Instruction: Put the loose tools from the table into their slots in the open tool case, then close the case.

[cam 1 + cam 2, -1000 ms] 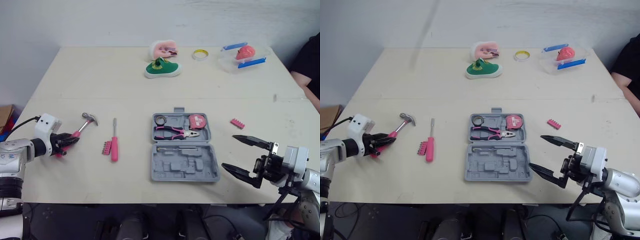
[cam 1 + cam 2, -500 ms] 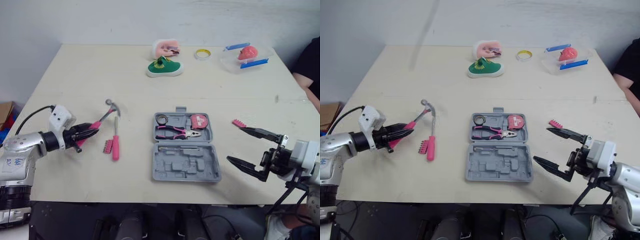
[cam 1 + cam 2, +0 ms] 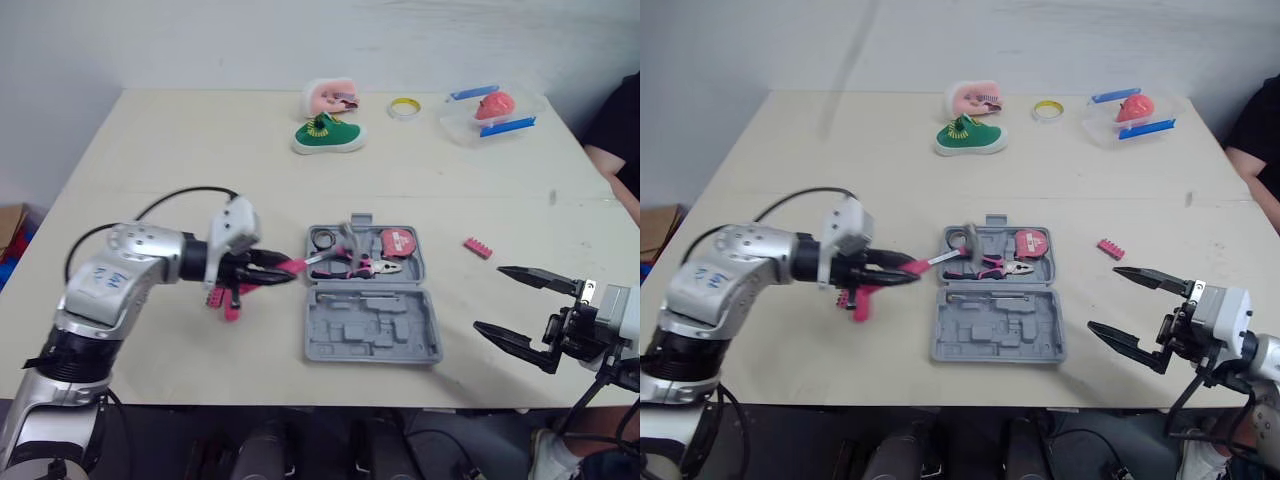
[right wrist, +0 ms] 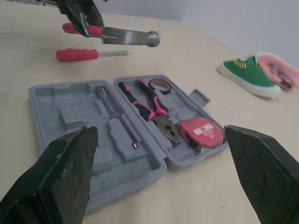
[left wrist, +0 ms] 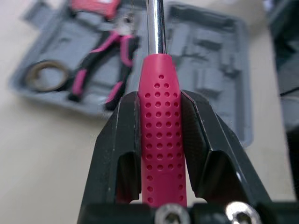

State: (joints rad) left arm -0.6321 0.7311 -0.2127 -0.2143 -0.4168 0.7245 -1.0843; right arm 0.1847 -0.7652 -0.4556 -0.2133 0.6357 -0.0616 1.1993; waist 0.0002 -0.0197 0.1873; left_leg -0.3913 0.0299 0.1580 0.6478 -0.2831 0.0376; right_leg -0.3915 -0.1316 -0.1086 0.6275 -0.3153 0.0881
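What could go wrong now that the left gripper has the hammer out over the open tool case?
The hammer hangs with its head above the pliers, in the filled half of the tool case; lowered there, it could knock them loose instead of seating. The left gripper clamps only the pink handle, so the heavy head might tip in the grip. The screwdriver lies on the table under that gripper and could get swept aside.

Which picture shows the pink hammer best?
The right wrist view: the hammer shows side-on, steel head and shaft, above the open tool case. The left wrist view has its pink handle up close, clamped in the left gripper, with the head out of frame. The eye views show it small, reaching over the case.
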